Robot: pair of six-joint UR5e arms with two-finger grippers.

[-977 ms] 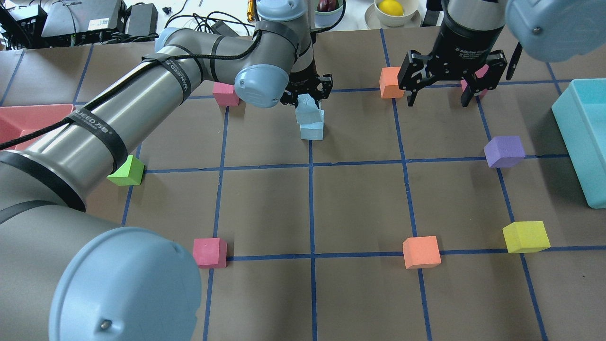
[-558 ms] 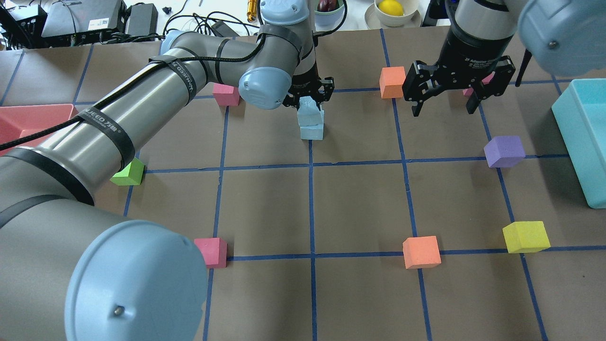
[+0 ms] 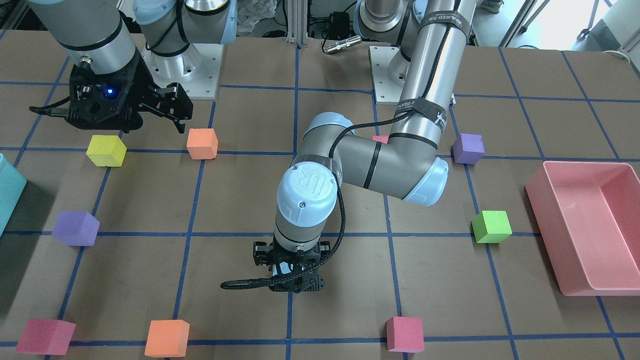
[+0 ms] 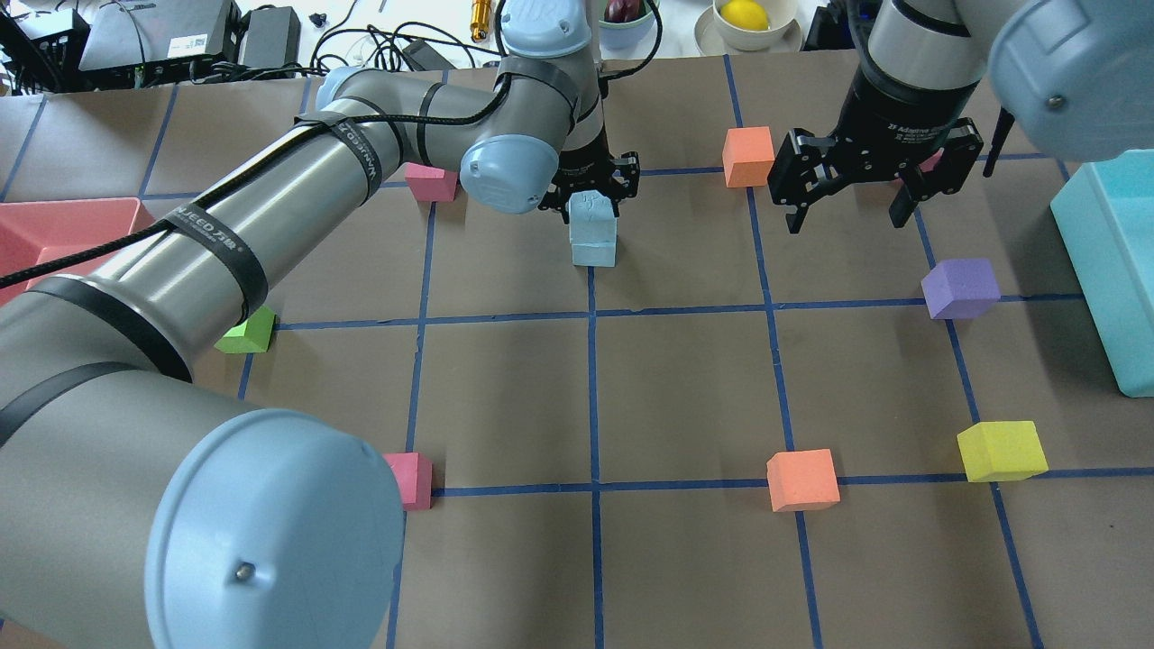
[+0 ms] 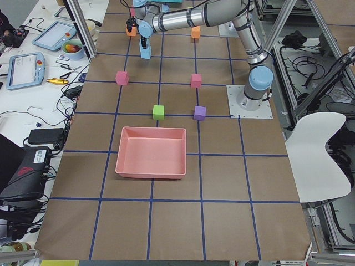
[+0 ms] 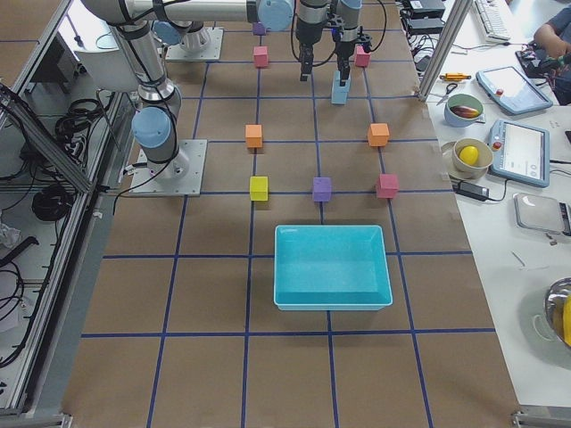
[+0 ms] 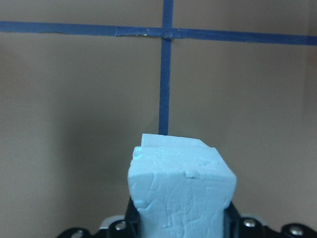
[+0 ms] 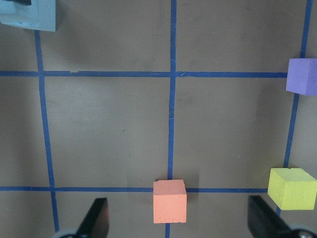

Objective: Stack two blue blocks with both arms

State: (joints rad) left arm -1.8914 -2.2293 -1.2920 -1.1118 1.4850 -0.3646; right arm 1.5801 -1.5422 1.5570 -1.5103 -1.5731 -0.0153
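Two pale blue blocks stand stacked at the table's far middle. The lower blue block (image 4: pixel 593 249) rests on a tape line. The upper blue block (image 4: pixel 591 210) sits squarely on it. My left gripper (image 4: pixel 590 191) is opening around the upper block from above. In the left wrist view the upper block (image 7: pixel 181 191) fills the bottom centre, with an edge of the lower block (image 7: pixel 171 141) behind it. In the front-facing view my left gripper (image 3: pixel 292 280) hides the stack. My right gripper (image 4: pixel 846 221) hangs open and empty to the right of the stack, fingertips (image 8: pixel 96 214) wide apart.
An orange cube (image 4: pixel 747 156) and a yellow cube flank the right gripper. A purple cube (image 4: pixel 960 288), a magenta cube, another orange cube (image 4: pixel 802 479), pink cubes (image 4: pixel 431 180) (image 4: pixel 410 478) and a green cube (image 4: pixel 245 332) lie around. Teal bin (image 4: pixel 1113 252) right, pink tray (image 4: pixel 54 230) left.
The upper blue block was tilted on the lower one; it now sits level and aligned. My left gripper shifted with it. My right gripper drifted slightly right, still open.
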